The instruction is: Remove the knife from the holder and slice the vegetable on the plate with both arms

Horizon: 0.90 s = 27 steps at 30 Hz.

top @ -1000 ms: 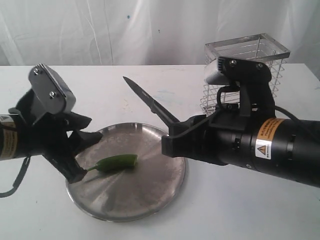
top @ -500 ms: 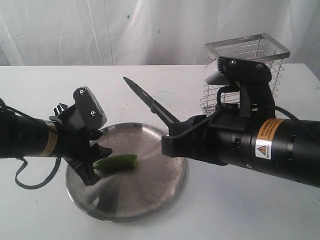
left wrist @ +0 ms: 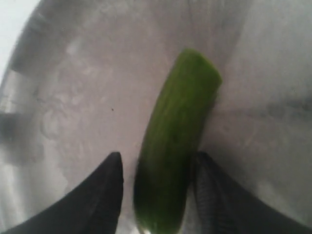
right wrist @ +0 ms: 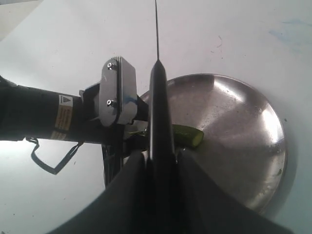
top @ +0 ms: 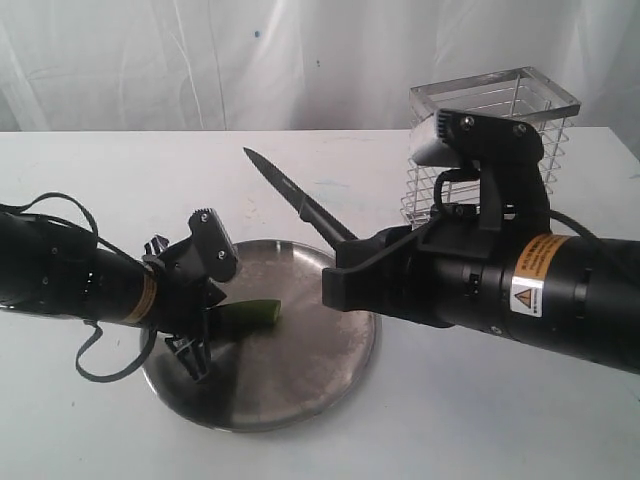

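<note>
The green chilli (top: 256,313) lies on the steel plate (top: 320,375), its cut end toward the middle. My left gripper (top: 203,335) is down at the chilli's stem end. In the left wrist view the chilli (left wrist: 178,146) runs between the two black fingers (left wrist: 105,195). The left gripper (left wrist: 159,161) is open, with a small gap on one side. My right gripper (top: 342,277) is shut on the black knife (top: 296,202), whose blade points up and back-left above the plate. The knife (right wrist: 160,112) crosses over the chilli (right wrist: 189,136) in the right wrist view.
The wire holder (top: 505,125) stands at the back right, partly behind the right arm. The left arm's cable (top: 95,365) loops onto the white table beside the plate. A white curtain hangs behind the table.
My left arm has dropped low and slid right, bringing its fingers around the chilli's stem end. The plate shifted slightly right. The right arm and knife barely moved.
</note>
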Available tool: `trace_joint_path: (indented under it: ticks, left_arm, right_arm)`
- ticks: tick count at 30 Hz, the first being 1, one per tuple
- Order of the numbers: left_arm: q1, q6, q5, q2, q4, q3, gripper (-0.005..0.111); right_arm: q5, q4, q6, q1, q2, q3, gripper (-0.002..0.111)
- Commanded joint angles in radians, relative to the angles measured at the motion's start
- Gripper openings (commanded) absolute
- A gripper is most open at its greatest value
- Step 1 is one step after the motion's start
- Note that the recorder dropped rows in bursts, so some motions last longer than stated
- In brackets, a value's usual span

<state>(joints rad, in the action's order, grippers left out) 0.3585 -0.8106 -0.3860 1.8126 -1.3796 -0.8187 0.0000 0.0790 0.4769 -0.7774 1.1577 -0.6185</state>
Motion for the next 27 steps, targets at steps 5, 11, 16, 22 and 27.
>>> trace_joint_path:
  ticks: [5, 11, 16, 22, 27]
  left_arm:
    - [0.002, -0.066, 0.048, 0.029, -0.012, 0.002, 0.023]
    - [0.002, -0.322, 0.042, -0.027, -0.008, -0.013, 0.005]
    - [0.002, -0.591, 0.066, -0.092, -0.013, -0.019, 0.01]
    - [0.045, -0.742, 0.141, -0.096, -0.014, -0.019, 0.013]
    - [0.122, -0.798, 0.261, -0.096, -0.012, -0.003, 0.014]
  right_arm:
    - [-0.022, -0.002, -0.003, 0.01, -0.008, 0.003, 0.0]
    - [0.019, 0.006, -0.083, 0.01, -0.008, -0.001, 0.0]
    - [0.103, 0.017, -0.136, 0.01, 0.004, -0.002, 0.0]
    - [0.102, 0.077, -0.163, 0.01, 0.093, -0.008, 0.0]
    - [0.104, 0.109, -0.163, 0.01, 0.179, -0.045, 0.0]
